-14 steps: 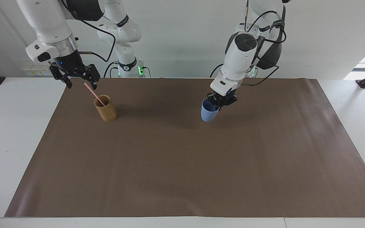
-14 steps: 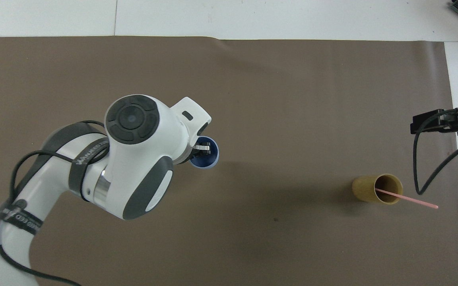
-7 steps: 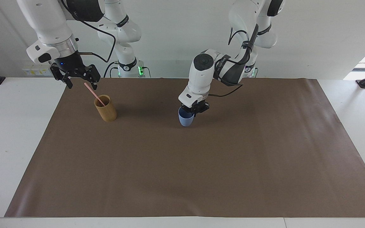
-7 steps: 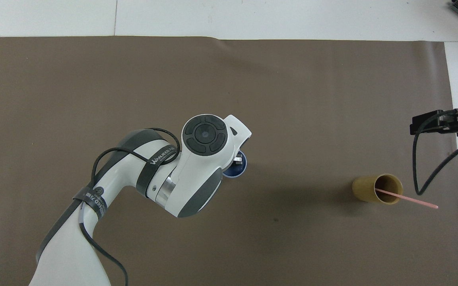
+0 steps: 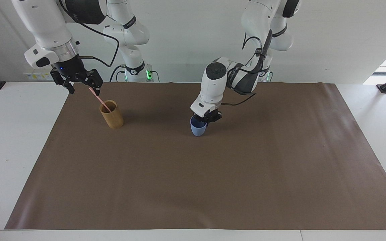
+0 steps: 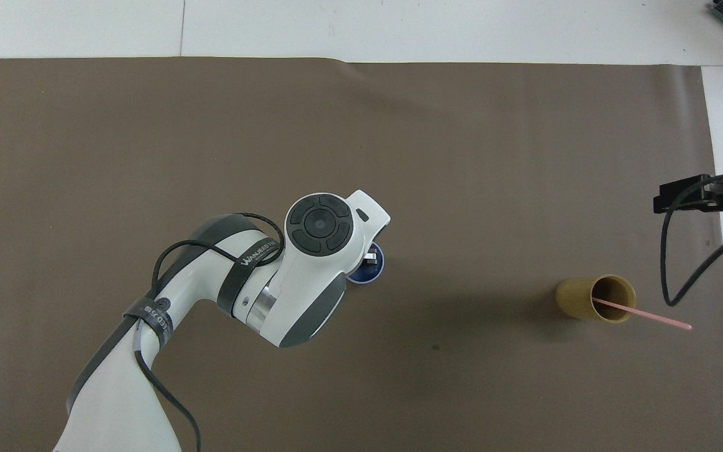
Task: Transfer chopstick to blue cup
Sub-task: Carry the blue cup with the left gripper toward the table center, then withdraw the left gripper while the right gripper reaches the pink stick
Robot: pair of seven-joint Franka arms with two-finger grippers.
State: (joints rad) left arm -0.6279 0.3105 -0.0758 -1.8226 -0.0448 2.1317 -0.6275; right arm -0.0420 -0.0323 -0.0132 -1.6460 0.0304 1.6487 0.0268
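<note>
The right gripper (image 5: 81,85), spread wide and holding nothing, hangs over the brown mat's (image 5: 193,187) edge above the tip of the chopstick (image 5: 100,98), which leans in the bamboo cup (image 5: 112,114). At mid-table, the left gripper (image 5: 207,119) is clamped on the blue cup's (image 5: 197,128) rim.

My bench (image 5: 8,150) is white, and a large brown sheet (image 5: 213,184) lies flat over most of it. On the sheet a tan bamboo cup (image 5: 112,114) stands upright toward my right arm's end. The blue cup (image 5: 198,128) is near the middle of the sheet; it seems to rest on it, though I cannot be sure.
</note>
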